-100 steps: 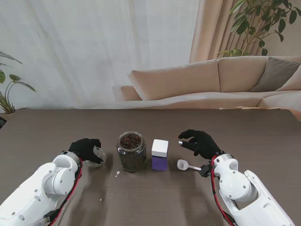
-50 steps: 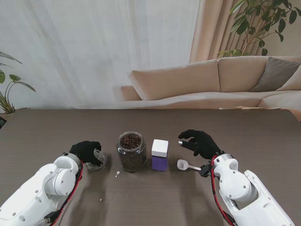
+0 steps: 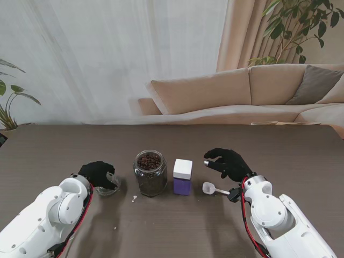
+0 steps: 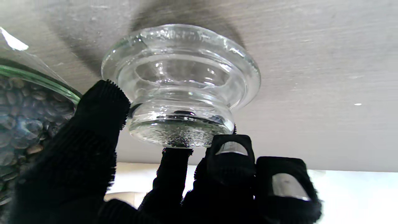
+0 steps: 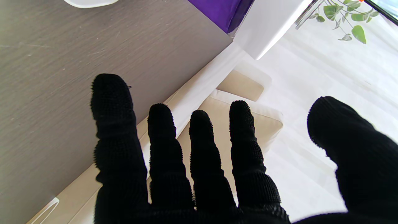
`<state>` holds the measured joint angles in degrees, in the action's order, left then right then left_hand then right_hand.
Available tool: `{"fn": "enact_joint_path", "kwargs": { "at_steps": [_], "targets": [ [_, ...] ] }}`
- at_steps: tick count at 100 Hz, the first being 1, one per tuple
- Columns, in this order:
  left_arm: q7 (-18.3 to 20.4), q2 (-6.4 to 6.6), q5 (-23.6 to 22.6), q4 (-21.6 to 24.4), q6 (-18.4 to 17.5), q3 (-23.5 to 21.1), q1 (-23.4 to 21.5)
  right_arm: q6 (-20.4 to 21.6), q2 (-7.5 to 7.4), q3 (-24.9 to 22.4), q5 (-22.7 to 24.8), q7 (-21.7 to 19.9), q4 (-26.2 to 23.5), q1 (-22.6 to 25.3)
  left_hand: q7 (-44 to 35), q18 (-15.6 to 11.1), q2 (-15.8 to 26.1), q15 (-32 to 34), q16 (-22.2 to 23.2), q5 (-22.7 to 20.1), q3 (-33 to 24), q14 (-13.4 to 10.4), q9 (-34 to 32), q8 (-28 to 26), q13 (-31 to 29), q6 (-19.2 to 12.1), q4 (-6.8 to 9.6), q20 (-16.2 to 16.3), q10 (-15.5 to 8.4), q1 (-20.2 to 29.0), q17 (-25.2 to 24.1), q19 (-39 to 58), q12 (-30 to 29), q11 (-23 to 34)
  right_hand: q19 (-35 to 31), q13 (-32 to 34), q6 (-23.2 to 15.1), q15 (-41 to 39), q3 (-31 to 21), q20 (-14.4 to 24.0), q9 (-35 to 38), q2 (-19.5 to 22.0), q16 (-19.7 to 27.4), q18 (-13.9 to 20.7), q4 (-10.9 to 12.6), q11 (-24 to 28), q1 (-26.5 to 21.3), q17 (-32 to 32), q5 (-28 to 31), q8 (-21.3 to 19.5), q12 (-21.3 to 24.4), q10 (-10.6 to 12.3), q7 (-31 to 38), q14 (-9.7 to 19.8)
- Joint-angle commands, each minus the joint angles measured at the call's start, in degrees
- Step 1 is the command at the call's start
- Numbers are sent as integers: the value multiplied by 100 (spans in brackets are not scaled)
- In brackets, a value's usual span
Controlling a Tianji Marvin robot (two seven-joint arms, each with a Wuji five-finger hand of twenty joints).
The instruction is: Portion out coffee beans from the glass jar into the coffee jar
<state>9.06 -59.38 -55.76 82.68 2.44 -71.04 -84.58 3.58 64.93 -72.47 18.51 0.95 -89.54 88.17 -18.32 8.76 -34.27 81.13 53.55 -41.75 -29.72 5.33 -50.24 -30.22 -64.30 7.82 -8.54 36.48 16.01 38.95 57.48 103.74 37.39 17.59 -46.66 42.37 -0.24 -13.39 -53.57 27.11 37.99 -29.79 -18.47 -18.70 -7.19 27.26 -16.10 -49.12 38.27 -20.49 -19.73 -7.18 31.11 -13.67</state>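
The glass jar (image 3: 150, 173) of coffee beans stands open at the table's middle; its bean-filled wall (image 4: 18, 109) shows in the left wrist view. Just left of it my left hand (image 3: 97, 173) is shut on the clear glass lid (image 3: 110, 186). The lid (image 4: 180, 81) sits with its wide flange against the table, fingers (image 4: 99, 124) wrapped around its stopper. The coffee jar (image 3: 183, 176), purple with a white cap, stands right of the glass jar. A white spoon (image 3: 209, 187) lies on the table beside it. My right hand (image 3: 228, 164) hovers open just beyond the spoon, holding nothing.
A small white crumb (image 3: 134, 198) lies nearer to me than the glass jar. A beige sofa (image 3: 242, 97) sits behind the table's far edge. The right wrist view catches the coffee jar's purple side (image 5: 224, 9) and the spoon's bowl (image 5: 90, 2).
My left hand has slid a little nearer to me with the lid. The right hand, jars and spoon have stayed put.
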Motion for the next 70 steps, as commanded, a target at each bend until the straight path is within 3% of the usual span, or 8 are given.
{"fn": "enact_joint_path", "kwargs": {
  "at_steps": [1,40,65,70],
  "targets": [
    [157,28,-65,39,-53,-21,-32,-12,19,17,-8,-93,-3,18,-77,-159,527,-30,113,-469,-361,39,265,159,155,-336,297,113,2,-83,-7,1474,-71,-88,-18,-27,7,46,-30,185,100,167,-38,-95,147,-33,60,3216,185,-97,-31,-99,-42,-8],
    [206,54,-303,194,-232,-118,-106,-25,13,23,-16,-123,-6,15,340,-204,654,-371,105,-271,109,107,629,471,385,-441,354,252,57,-179,-176,1339,-517,-442,-13,-39,35,50,-33,188,94,171,-38,-89,148,-35,57,3219,218,-101,-30,-99,-44,-6],
    [118,37,-327,363,-328,-246,-166,-30,12,19,-27,-134,-4,12,760,-23,902,-812,49,165,710,383,821,919,591,-564,432,436,128,-201,-435,1091,-886,-646,-11,-28,65,46,-34,190,125,174,-38,-96,149,-30,57,3218,290,-107,-31,-108,-33,-7],
    [92,31,-324,395,-341,-271,-176,-30,12,21,-29,-137,-3,12,786,88,980,-1035,8,222,885,535,890,987,713,-568,457,522,143,-165,-598,935,-960,-711,-10,-35,57,49,-37,190,129,173,-37,-94,150,-31,52,3219,284,-105,-31,-119,-41,-19]
  ]
}}
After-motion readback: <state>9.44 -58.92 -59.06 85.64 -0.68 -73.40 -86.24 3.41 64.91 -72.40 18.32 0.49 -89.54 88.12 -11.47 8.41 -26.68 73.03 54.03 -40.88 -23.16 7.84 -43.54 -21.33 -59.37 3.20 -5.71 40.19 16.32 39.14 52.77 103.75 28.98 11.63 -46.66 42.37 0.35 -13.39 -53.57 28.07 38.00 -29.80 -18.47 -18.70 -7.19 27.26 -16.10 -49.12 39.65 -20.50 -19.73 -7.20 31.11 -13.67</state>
